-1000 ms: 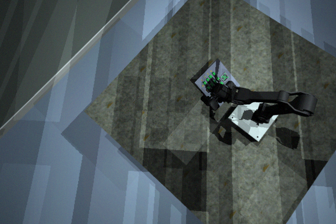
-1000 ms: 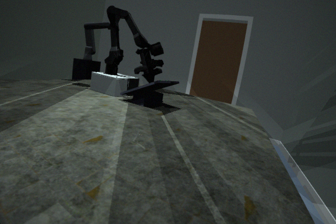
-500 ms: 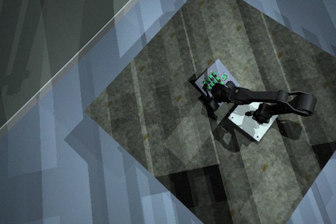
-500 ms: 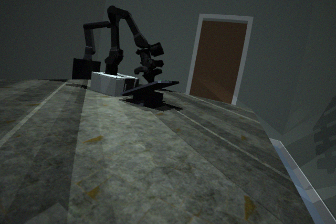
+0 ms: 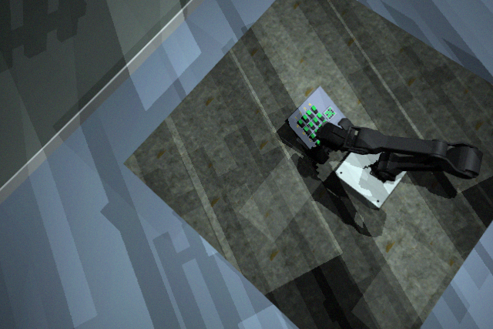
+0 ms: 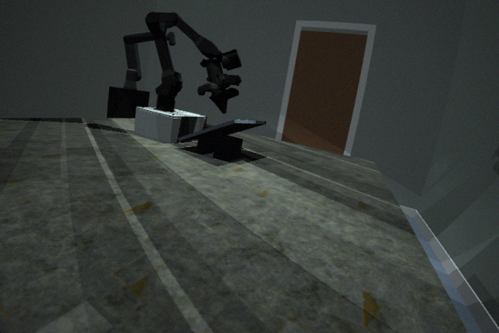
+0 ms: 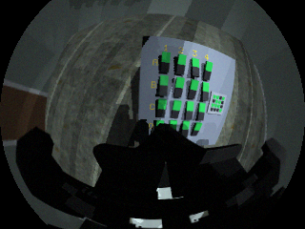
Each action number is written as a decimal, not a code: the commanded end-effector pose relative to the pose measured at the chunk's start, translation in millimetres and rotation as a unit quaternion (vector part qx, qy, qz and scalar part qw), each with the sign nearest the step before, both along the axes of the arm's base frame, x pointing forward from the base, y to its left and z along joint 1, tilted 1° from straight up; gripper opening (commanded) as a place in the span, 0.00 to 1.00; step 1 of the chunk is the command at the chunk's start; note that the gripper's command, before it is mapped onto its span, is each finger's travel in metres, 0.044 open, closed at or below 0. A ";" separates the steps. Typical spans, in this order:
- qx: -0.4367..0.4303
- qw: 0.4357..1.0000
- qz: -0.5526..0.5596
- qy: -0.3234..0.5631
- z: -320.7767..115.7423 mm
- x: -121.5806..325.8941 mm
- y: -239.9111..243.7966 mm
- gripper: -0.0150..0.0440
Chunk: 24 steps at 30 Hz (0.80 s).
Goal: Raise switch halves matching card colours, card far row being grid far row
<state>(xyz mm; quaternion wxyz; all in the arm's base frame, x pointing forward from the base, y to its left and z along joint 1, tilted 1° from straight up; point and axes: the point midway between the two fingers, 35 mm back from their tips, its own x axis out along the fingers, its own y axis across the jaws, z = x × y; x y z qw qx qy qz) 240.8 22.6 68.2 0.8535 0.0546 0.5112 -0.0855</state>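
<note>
Gripper [image 6: 222, 108] is fully closed with nothing in it, so we're pressing with the pinched tips. In the exterior view it hangs above the near edge of the panel [image 6: 225, 128], not touching. The panel sits tilted on a dark block just in front of the white base [image 6: 161, 123]; the wrist view shows the grid [image 7: 185, 92] with the card [image 7: 219, 103] on its right side, apart from the switches. We judge we're between presses, or lifting off. Card squares are too small to read, so we can't tell which switches still differ. For the next press: come down straight on the raised end of one switch only, tips centred on that half, because the neighbours sit close and a wide or slanted approach could clip one that already matches. Rise fully before moving sideways. The nearest row is partly hidden behind the gripper in the wrist view, so we should check it from the top view [image 5: 312, 120]. The door [image 6: 322, 87] and the floor stripes are well apart and in nobody's way.
</note>
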 end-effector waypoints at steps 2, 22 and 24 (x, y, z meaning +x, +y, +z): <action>-0.002 1.000 -0.003 0.007 6.4 -7.1 -1.9 0.25; -0.007 1.000 -0.003 -0.006 -24.9 -3.0 -57.0 0.25; -0.007 1.000 -0.003 -0.006 -24.9 -3.0 -57.0 0.25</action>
